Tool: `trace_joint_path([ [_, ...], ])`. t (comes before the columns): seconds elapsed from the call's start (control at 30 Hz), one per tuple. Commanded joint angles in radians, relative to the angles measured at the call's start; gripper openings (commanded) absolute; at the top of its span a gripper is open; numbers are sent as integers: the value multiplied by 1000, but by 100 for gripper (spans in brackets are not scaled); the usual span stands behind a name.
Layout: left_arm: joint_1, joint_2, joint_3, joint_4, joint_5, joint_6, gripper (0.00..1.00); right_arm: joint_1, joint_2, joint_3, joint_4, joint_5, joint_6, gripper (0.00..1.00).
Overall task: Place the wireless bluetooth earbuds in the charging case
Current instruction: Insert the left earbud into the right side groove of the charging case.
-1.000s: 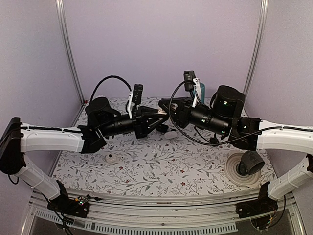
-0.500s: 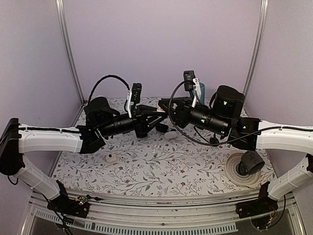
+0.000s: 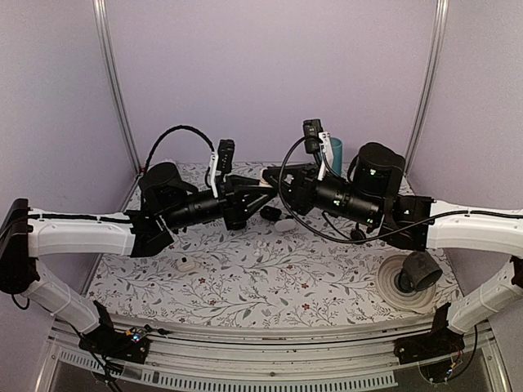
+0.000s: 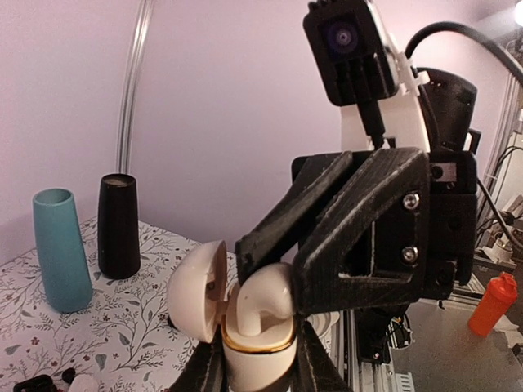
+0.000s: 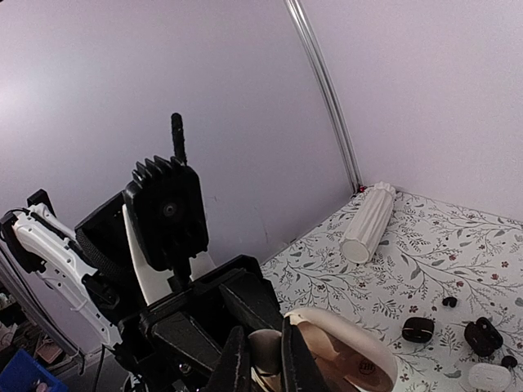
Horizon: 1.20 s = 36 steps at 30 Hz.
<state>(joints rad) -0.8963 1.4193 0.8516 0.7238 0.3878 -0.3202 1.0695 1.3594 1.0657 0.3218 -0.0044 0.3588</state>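
The right gripper point(image 5: 263, 339) is closed on one white earbud point(image 4: 265, 296). Its two black fingers point(image 5: 238, 359) pinch the bud from both sides. The bud sits at the mouth of the case point(image 4: 257, 354), with its lower part already inside the gold rim. I cannot tell if it is fully seated.

The left gripper point(image 4: 260, 372) is closed on the case and clamps the lower half between its fingers. The case stands upright and it is lifted above the table point(image 3: 245, 286), not resting on it. Its lid point(image 4: 194, 291) is open and hangs back to the left side in the left wrist view. I cannot see a second earbud with certainty.

Both arms reach inward from the two sides, and the grippers meet over the far middle part of the table. A black cable loops above each wrist.

Near the back wall stand a teal cup point(image 4: 61, 249) and, just beside it, a black cup point(image 4: 120, 226). A white ribbed cylinder point(image 5: 368, 222) lies in the far corner. Some small black pieces point(image 5: 418, 329) are scattered on the flowered table cover. A small white piece point(image 3: 187, 265) lies on the cover below the left arm. On the right side lies a round plate with a dark object point(image 3: 421, 272) on top.
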Motion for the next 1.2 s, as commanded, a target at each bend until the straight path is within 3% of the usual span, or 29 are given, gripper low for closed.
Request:
trace_joint_path([
  [0.0, 10, -26, 17, 40, -22, 18, 0, 23, 27, 21, -75, -26, 6, 10],
  [0.33, 12, -35, 8, 42, -30, 21, 0, 22, 19, 37, -109, 8, 8, 16],
  [0.83, 16, -40, -2, 51, -26, 13, 0, 23, 23, 59, -138, 18, 9, 18],
  [0.87, 15, -40, -3, 51, -26, 15, 0, 23, 23, 58, -139, 20, 9, 22],
  [1.17, 20, -46, -8, 48, -27, 13, 0, 23, 17, 67, -157, 36, 6, 26],
])
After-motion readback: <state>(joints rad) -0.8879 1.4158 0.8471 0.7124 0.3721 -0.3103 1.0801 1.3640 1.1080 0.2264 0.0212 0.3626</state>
